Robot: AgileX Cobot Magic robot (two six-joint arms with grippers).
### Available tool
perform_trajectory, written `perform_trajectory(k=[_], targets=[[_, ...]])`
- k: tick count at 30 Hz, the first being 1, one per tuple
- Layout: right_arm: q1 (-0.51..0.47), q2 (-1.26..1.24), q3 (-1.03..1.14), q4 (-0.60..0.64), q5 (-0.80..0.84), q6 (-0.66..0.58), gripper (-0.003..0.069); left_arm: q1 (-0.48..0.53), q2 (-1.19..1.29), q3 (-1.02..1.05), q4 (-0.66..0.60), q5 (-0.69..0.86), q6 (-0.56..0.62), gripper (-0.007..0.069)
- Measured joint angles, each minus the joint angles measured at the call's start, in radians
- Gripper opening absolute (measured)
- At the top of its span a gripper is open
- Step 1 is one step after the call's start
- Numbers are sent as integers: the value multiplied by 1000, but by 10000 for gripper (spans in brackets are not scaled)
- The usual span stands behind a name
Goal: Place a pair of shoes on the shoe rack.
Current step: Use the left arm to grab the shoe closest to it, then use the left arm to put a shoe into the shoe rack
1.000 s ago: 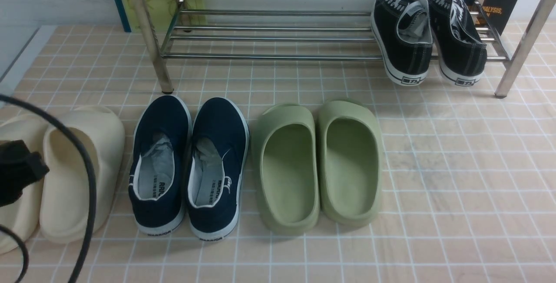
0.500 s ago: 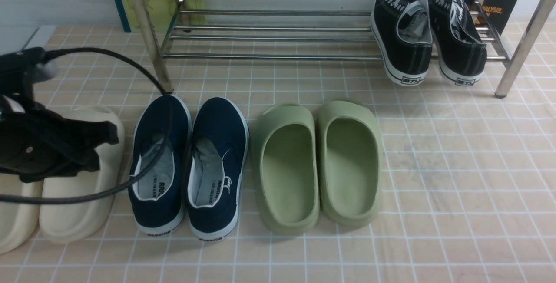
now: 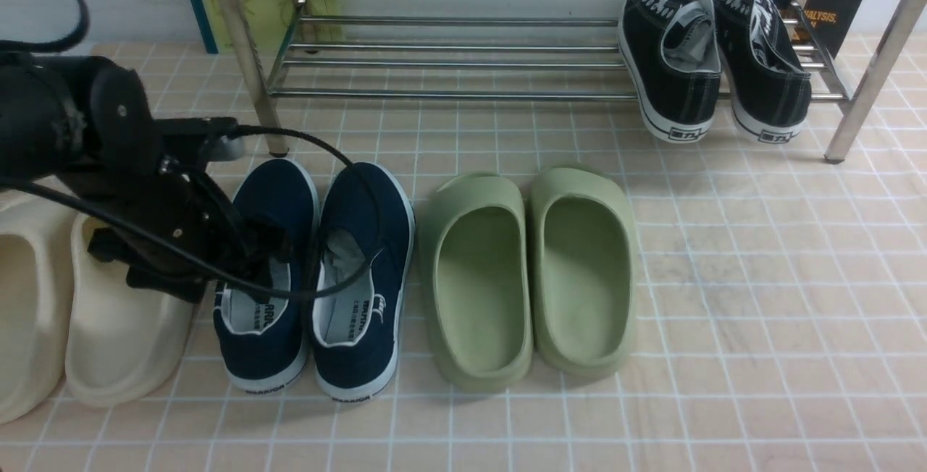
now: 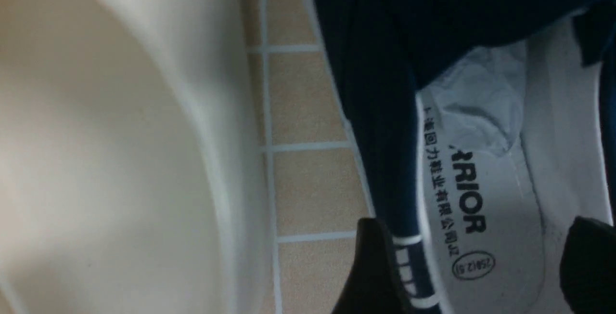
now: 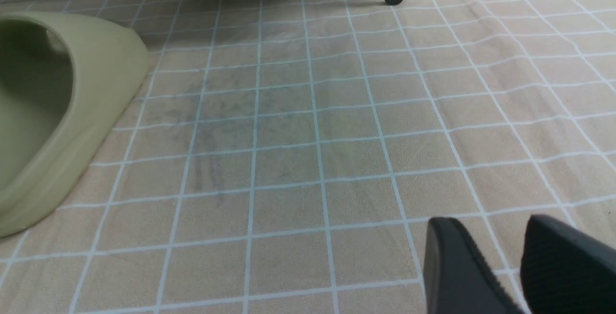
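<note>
The pair of shoes, two navy slip-ons with white soles, stands side by side on the tiled floor: the left shoe [image 3: 264,313] and the right shoe [image 3: 362,240]. My left gripper [image 3: 264,255] hangs low over the left shoe's opening. In the left wrist view this gripper [image 4: 481,266] is open. One finger [image 4: 375,270] is outside the navy side wall [image 4: 380,111], the other is at the far side, and the grey insole [image 4: 481,198] lies between. The chrome shoe rack [image 3: 449,59] stands behind. My right gripper [image 5: 510,256] is open over bare tiles, holding nothing.
Black lace-up sneakers [image 3: 673,59] sit on the rack's right end. Green slides [image 3: 478,276] lie right of the navy shoes and cream slides [image 3: 123,327] lie left, close under my left arm. The arm's cable [image 3: 340,161] loops over both navy shoes. A rack leg [image 3: 253,66] stands behind them.
My left arm has swung in from the left edge, down and rightward, and now sits over the left navy shoe. The shoes have not moved.
</note>
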Motion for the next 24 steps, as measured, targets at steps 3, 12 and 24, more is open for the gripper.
perform_trajectory(k=[3, 12, 24], targets=[[0, 0, 0, 0, 0, 0, 233, -32, 26, -1, 124, -24, -132, 511], [0, 0, 0, 0, 0, 0, 237, -41, 76, -4, 271, -40, -336, 103], [0, 0, 0, 0, 0, 0, 237, -39, -80, -217, 192, 195, -164, 50]])
